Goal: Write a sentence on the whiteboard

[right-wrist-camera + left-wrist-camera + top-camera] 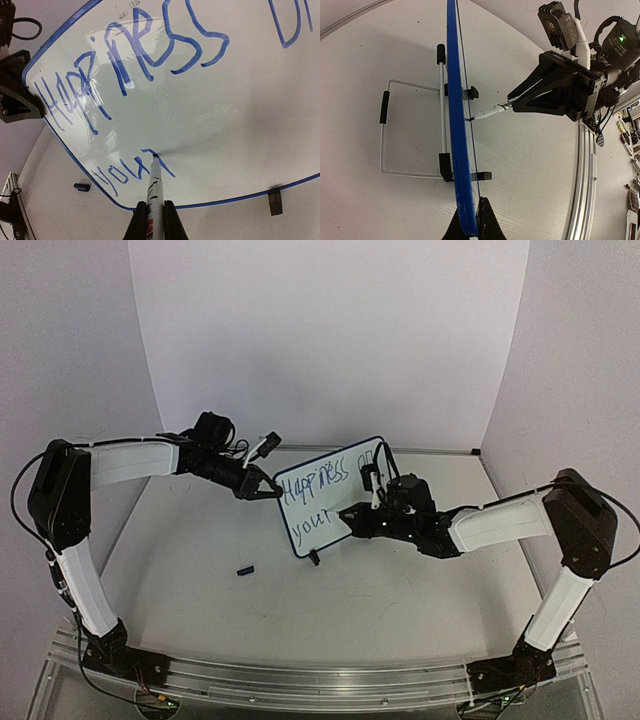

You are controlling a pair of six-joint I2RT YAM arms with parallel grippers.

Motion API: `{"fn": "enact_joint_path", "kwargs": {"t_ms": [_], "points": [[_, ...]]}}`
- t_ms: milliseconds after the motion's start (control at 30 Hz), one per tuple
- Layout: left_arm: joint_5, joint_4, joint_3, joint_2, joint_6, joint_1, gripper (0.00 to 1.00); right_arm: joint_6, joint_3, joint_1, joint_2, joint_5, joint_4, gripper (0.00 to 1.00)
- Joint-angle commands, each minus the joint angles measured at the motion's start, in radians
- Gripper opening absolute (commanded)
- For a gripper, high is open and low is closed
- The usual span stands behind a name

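Left hand (270, 487): pinched shut on the left rim of the one whiteboard (345, 502), which stands upright mid-bench (400, 590).
Right hand (153, 222): closed on one marker (155, 187), tip touching the board at the end of "your".
The sentence (135, 65): two lines so far.
One small dark piece (244, 569) lies on the bench.

Whole thing sits on a pale off-white tabletop (200, 570) with a silvery metal rail (330, 680) running along the near edge. A plain white backdrop (330, 340) rises behind it, and the left wall (60, 350) and right wall (590, 350) look faintly lilac. Lighting's soft and even, barely any shadows. Past the rail, the left wrist view catches some blurry clutter (631, 145); can't make out what it is.
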Motion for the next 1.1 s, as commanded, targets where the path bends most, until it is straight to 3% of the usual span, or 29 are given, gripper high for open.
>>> {"fn": "enact_joint_path", "kwargs": {"t_ms": [0,633,867,1067], "points": [[-0.089,-0.089,-0.007,0.016,0.069,-0.027,0.00,0.012,0.009,-0.005,0.000,0.064,0.042,0.00],[-0.089,-0.089,-0.008,0.010,0.067,-0.028,0.00,0.023,-0.009,-0.006,-0.013,0.077,0.041,0.00],[-0.091,-0.088,-0.009,0.010,0.068,-0.028,0.00,-0.022,-0.029,-0.012,-0.094,-0.001,0.043,0.00],[-0.090,-0.086,-0.010,0.006,0.067,-0.029,0.00,-0.020,-0.074,-0.090,-0.148,-0.148,0.043,0.00]]}}
